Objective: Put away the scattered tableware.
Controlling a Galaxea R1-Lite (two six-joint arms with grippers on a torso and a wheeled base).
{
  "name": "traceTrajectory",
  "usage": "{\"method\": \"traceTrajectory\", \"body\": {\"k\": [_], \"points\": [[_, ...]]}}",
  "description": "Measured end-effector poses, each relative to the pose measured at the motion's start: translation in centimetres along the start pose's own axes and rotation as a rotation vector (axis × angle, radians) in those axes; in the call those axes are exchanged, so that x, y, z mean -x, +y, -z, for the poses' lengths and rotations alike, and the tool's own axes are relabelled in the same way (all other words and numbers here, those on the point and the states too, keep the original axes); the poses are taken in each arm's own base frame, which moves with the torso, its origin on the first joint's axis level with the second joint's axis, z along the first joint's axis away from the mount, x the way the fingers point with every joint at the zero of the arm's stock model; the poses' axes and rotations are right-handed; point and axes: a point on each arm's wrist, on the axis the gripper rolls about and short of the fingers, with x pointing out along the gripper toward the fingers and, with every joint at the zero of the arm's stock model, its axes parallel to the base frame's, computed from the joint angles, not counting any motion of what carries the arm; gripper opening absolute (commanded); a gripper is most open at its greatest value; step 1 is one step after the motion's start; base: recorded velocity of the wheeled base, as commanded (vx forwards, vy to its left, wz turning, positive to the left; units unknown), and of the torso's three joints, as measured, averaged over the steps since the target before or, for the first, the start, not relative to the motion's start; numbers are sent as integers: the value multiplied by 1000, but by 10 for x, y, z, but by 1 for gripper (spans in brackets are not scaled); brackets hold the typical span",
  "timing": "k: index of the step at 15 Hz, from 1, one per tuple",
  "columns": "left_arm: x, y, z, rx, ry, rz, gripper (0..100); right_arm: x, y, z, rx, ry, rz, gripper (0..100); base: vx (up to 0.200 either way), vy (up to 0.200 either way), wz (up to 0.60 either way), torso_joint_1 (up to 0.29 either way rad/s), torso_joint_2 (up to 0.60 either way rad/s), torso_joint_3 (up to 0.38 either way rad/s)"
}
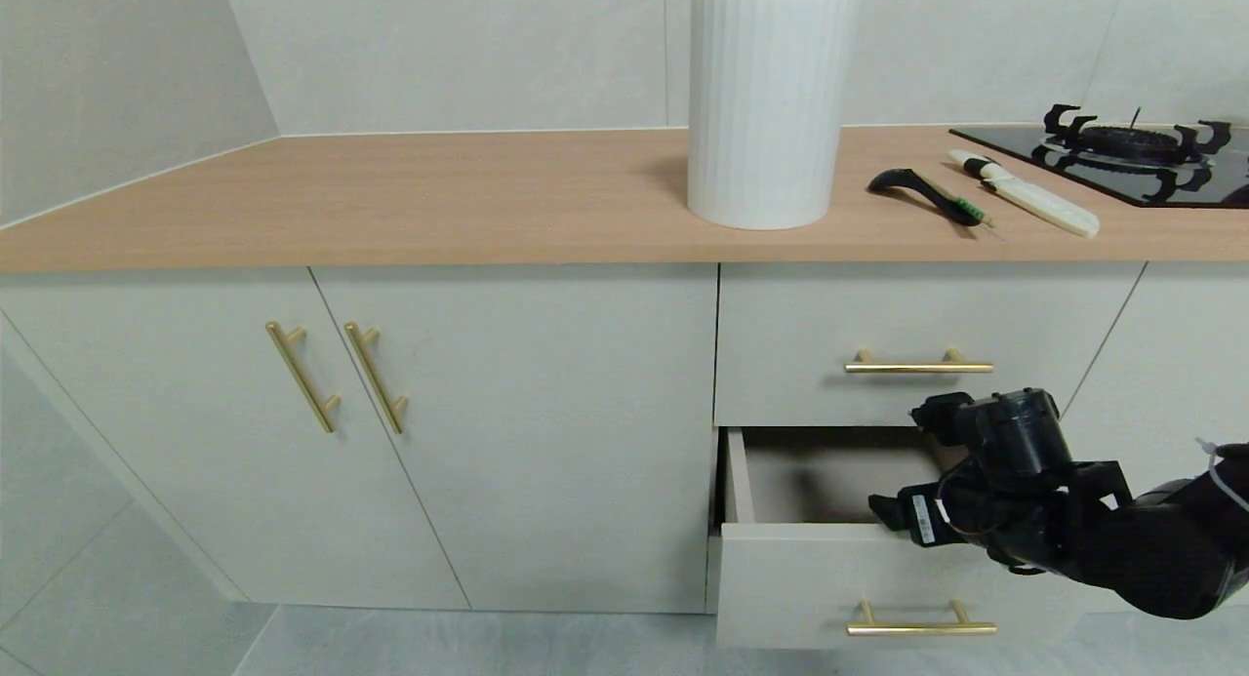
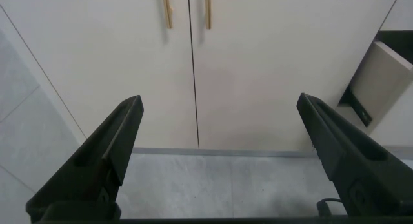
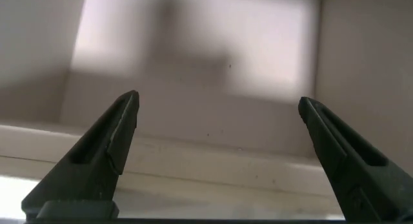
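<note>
Tableware: spoon [image 1: 925, 192] and knife [image 1: 1027, 194] lay on counter [image 1: 439, 198].
Right gripper [image 1: 903, 461]: spread wide, empty, at drawer [image 1: 810, 569].
Left gripper [image 2: 219, 140]: spread wide, empty.
Risk: part-open drawer might catch tableware.

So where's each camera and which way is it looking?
Head view: on the robot's head, looking forward and down at the counter, cupboard doors and open drawer; right arm shows.
Left wrist view: on the left wrist, facing the cupboard doors and floor, between its open jaws.
Right wrist view: on the right wrist, looking into the open drawer, between its open jaws.
Shared: all three show the drawer.
</note>
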Motion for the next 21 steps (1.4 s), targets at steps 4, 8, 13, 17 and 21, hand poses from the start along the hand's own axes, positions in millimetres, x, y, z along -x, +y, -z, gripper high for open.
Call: {"method": "traceTrajectory", "body": {"k": [4, 8, 13, 17, 21], "points": [[0, 0, 0, 0, 0, 0, 100, 19, -2, 2, 42, 85, -29, 100, 0, 0, 0, 0, 0, 0], [0, 0, 0, 0, 0, 0, 100, 41, -1, 5, 118, 169, -64, 100, 0, 0, 0, 0, 0, 0], [0, 0, 0, 0, 0, 0, 100, 65, 1, 16, 255, 281, -94, 100, 0, 0, 0, 0, 0, 0], [0, 0, 0, 0, 0, 0, 100, 83, 1, 27, 375, 390, -119, 100, 0, 0, 0, 0, 0, 0], [0, 0, 0, 0, 0, 0, 100, 95, 2, 36, 466, 466, -139, 100, 0, 0, 0, 0, 0, 0]]}}
